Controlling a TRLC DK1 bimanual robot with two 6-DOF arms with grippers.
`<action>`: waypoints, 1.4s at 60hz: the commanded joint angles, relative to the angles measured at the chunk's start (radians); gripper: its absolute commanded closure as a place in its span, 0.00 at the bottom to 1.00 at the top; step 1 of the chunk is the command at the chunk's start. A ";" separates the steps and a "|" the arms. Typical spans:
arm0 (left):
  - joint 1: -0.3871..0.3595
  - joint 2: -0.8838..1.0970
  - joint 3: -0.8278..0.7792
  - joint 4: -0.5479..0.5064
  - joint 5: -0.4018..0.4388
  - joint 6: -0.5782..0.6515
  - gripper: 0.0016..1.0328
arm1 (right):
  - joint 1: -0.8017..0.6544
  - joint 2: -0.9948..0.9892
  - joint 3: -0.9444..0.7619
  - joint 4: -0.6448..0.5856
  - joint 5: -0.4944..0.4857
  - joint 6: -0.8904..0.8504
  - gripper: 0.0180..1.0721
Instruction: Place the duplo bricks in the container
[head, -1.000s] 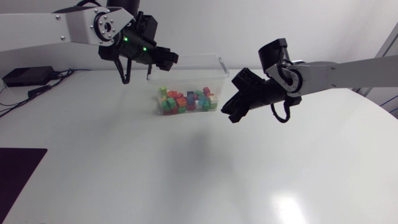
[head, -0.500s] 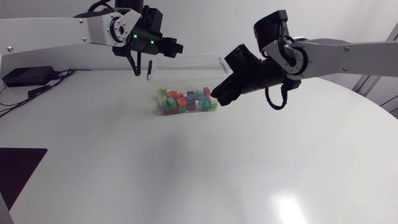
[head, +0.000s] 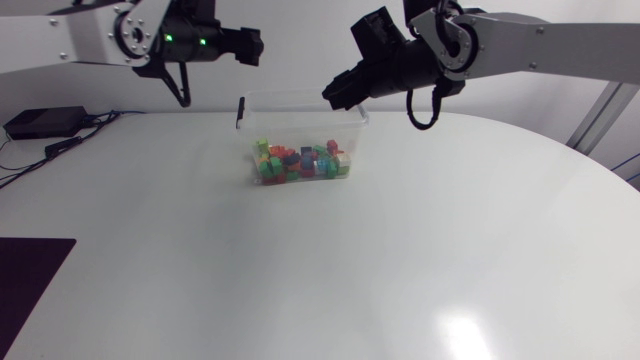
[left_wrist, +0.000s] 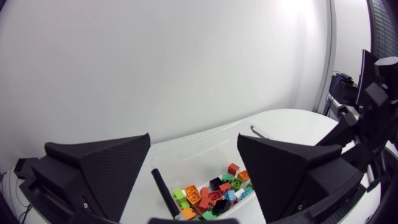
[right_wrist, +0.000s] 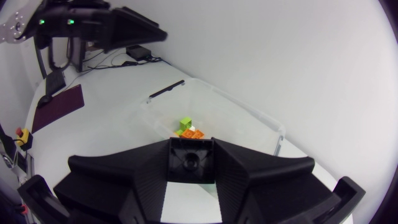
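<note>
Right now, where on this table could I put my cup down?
The near half of the table, in front of the container, is bare, as is its right side. Crowded: over the container of bricks, where the left gripper and right gripper hang.

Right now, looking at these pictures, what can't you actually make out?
Head view: the bricks are too small and piled to count.
Right wrist view: the right gripper hides most bricks; only green and orange ones show.
Left wrist view: the left gripper and the lower edge cut off the container's near side.
</note>
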 joint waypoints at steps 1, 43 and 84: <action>0.015 -0.106 -0.071 0.006 -0.004 0.032 0.04 | 0.008 0.080 0.063 0.016 0.010 0.036 0.72; 0.096 -0.437 -0.370 -0.175 0.041 0.134 0.04 | 0.078 0.396 0.378 0.142 0.183 0.056 0.69; 0.221 -0.758 -0.643 -0.207 0.041 0.218 0.04 | -0.050 -0.107 -0.121 0.202 0.400 -0.069 0.05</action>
